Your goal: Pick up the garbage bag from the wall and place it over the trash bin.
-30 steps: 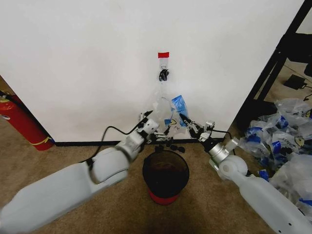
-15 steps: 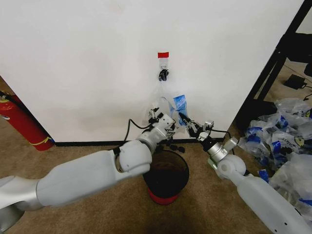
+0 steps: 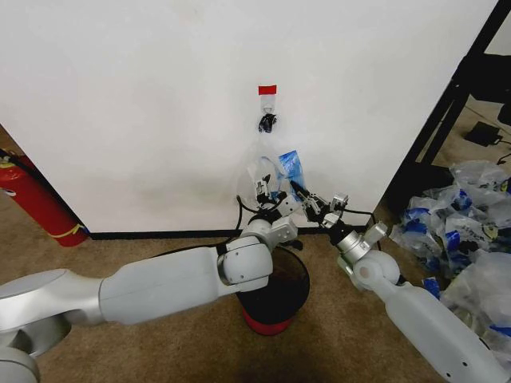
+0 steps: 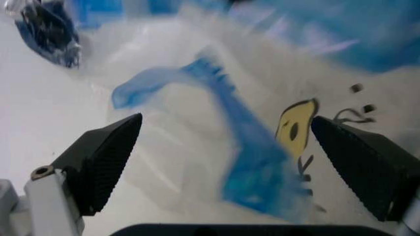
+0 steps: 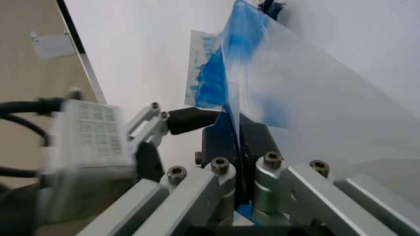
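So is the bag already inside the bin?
No, the garbage bag hangs from the hook on the wall, above the trash bin.

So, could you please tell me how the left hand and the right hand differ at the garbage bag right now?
The left hand is open, its fingers spread either side of the garbage bag without closing on it; the right hand is shut on the bag's edge, pinching the film. In the head view the left hand sits at the bag's front, the right hand at its side. Both are by the wall, above the trash bin.
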Motion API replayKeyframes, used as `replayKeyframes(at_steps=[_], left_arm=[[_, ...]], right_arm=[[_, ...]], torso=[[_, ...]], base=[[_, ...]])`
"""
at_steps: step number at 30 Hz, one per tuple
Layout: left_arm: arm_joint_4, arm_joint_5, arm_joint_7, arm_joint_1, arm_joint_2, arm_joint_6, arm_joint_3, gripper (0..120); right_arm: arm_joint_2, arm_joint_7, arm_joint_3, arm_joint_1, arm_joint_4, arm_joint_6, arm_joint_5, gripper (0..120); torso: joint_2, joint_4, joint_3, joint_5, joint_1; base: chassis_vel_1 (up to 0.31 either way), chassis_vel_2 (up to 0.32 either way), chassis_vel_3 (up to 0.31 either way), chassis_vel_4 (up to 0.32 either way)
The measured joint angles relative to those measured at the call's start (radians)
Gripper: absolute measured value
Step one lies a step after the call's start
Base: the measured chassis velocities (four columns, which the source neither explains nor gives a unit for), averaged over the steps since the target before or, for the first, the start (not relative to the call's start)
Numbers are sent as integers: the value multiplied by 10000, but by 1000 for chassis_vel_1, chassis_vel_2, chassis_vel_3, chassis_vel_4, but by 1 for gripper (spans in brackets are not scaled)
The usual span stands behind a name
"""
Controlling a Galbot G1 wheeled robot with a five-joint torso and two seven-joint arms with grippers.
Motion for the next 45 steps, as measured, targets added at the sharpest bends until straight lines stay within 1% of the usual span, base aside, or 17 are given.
replayKeyframes(at_steps=[4, 10, 20, 22, 24, 27, 28, 31, 32, 34, 36, 37, 38, 40, 43, 44, 45], left_arm=[[74, 151, -15, 56, 185, -17, 4, 100], [60, 333, -1, 171, 676, -41, -158, 100], [-244, 324, -64, 264, 905, -61, -420, 100], [-340, 313, -84, 319, 982, -63, -453, 97], [-384, 305, -85, 366, 1014, -66, -486, 93], [-303, 291, -24, 421, 980, -70, -588, 81], [-303, 291, -24, 421, 980, -70, -588, 81], [-127, 285, 104, 424, 896, -95, -659, 68], [-104, 282, 119, 421, 881, -112, -663, 67], [13, 269, 185, 370, 766, -218, -702, 56], [30, 263, 192, 351, 732, -249, -713, 54], [35, 253, 193, 333, 701, -273, -719, 48], [32, 231, 193, 317, 678, -289, -719, 45], [-13, 133, 165, 295, 665, -328, -719, 34], [-45, 71, 106, 295, 660, -438, -748, 23], [-45, 71, 106, 295, 660, -438, -748, 23], [-46, 65, 90, 310, 658, -495, -783, 18]], right_arm=[[-47, -114, 93, -57, 25, 33, -106, 0], [-110, -201, 339, -172, 96, 82, -164, 0], [-193, -294, 512, -367, 89, 132, -338, 0], [-209, -302, 561, -424, 68, 143, -355, 0], [-222, -315, 606, -475, 54, 160, -365, 0], [-254, -321, 650, -556, 57, 175, -367, 0], [-254, -321, 650, -556, 57, 175, -367, 0], [-294, -328, 670, -601, 76, 177, -369, 0], [-296, -330, 675, -606, 80, 177, -369, 0], [-314, -356, 699, -637, 95, 178, -373, 0], [-318, -365, 708, -652, 101, 177, -374, 0], [-322, -368, 719, -668, 105, 178, -376, 0], [-326, -372, 732, -687, 108, 178, -379, 0], [-331, -387, 769, -747, 114, 178, -401, 0], [-336, -403, 814, -837, 131, 177, -417, 0], [-336, -403, 814, -837, 131, 177, -417, 0], [-342, -406, 825, -870, 132, 177, -430, 0]], torso=[[0, 1, -1, -2, 0], [0, 3, 0, -3, -1], [0, 1, 0, -3, -1], [0, 2, 0, -3, -1], [0, 2, 0, -3, -1], [0, 2, -1, -2, -1], [0, 2, -1, -2, -1], [0, 2, -1, -2, -1], [0, 2, 0, -2, -1], [0, 2, -1, -2, -1], [0, 1, 0, -2, -1], [0, 0, 0, -1, 0], [0, 0, -1, 0, -1], [0, 2, 0, 0, -1], [0, 1, -1, -1, -1], [0, 1, -1, -1, -1], [0, 1, -1, -1, -1]], base=[[0, 0, 0, 0], [0, 0, 0, 0], [0, 0, 0, 0], [0, 0, 0, 0], [0, 0, 0, 0], [0, 0, 0, 0], [0, 0, 0, 0], [0, 0, 0, 0], [0, 0, 0, 0], [0, 0, 0, 0], [0, 0, 0, 0], [0, 0, 0, 0], [0, 0, 0, 0], [0, 0, 0, 0], [0, 0, 0, 0], [0, 0, 0, 0], [0, 0, 0, 0]])
